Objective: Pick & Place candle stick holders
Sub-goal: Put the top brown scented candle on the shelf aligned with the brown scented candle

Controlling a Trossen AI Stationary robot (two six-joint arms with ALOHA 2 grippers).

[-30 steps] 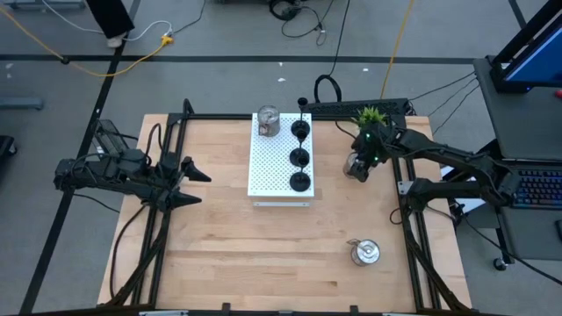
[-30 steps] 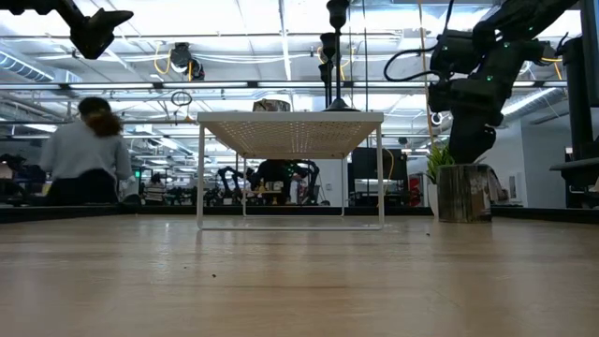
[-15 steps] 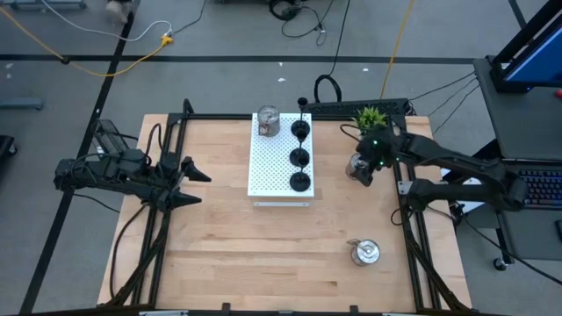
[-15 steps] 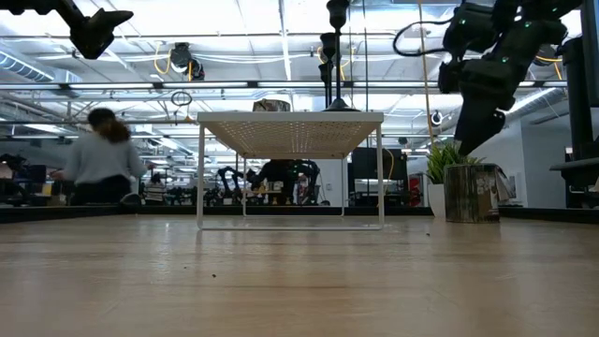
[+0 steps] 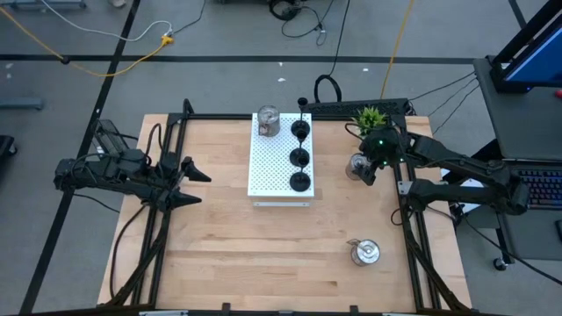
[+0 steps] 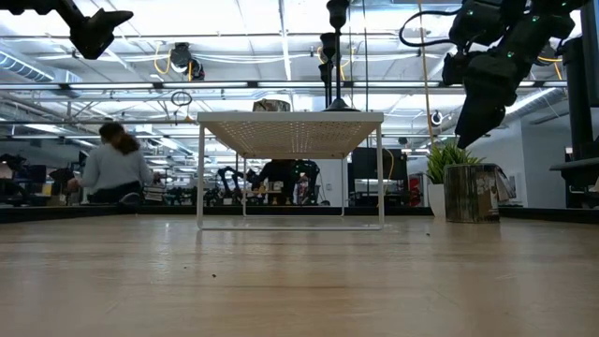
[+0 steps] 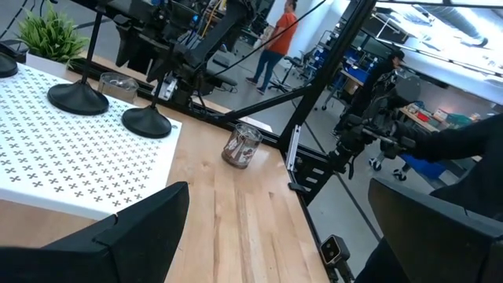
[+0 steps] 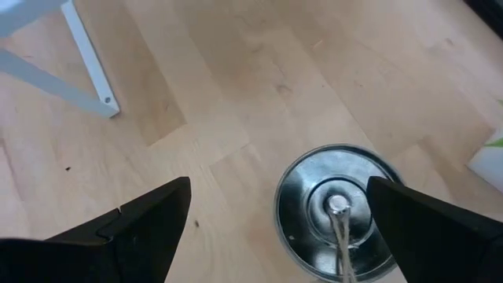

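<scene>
High view, right gripper (image 5: 364,168): wide open, empty, over silver holder (image 5: 357,164), centre-right.
Contact: probably none, hard to tell.
Left gripper (image 5: 195,186): open, empty, parked left.

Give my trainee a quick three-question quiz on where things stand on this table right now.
1. True or false: the right gripper is closed on a holder.
2. How many black holders stand on the white perforated stand?
3. Which holder lies nearest the table's front edge: A) a black one, B) a silver one?

Key:
1. False; its fingers are open above the silver holder beside the plant.
2. Three.
3. B.
</scene>
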